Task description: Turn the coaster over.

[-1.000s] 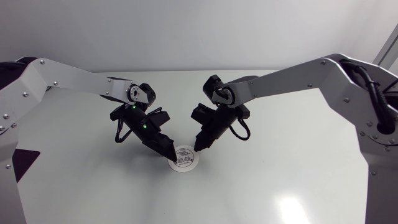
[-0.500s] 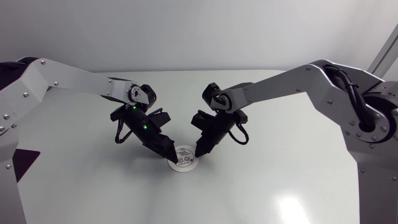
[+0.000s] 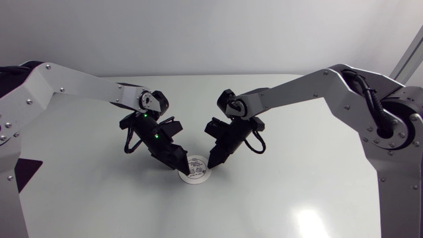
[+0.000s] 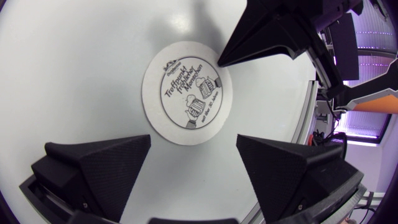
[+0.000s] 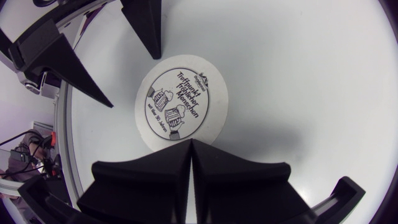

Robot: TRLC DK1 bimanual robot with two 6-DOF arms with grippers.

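1. Head view: the coaster [image 3: 195,172] lies flat on the table [image 3: 297,145] with its printed face up, between the tips of the two grippers. As I judge it, the turn has not yet begun.
2. The left gripper [image 3: 178,162] comes in low from one side. In the left wrist view its fingers [image 4: 99,165] are spread wide, and the coaster [image 4: 186,92] lies just ahead of the gap. Neither finger pinches it.
3. The right gripper [image 3: 213,160] faces it from the opposite side. In the right wrist view its fingers are pressed together into one wedge [image 5: 191,142] whose point is at the rim of the coaster [image 5: 181,104]. It holds nothing.
4. By my reading, the whole job is left: raise an edge, take hold of it, flip the disc, and lay it down on its other face.
5. Hard to tell:
   - The underside of the coaster is hidden.
   - I cannot say whether the right tip touches the rim or only sits beside it, nor whether any edge is off the table.
   - In the head view the far rim shows between both grippers, but their separate fingers cannot be made out.
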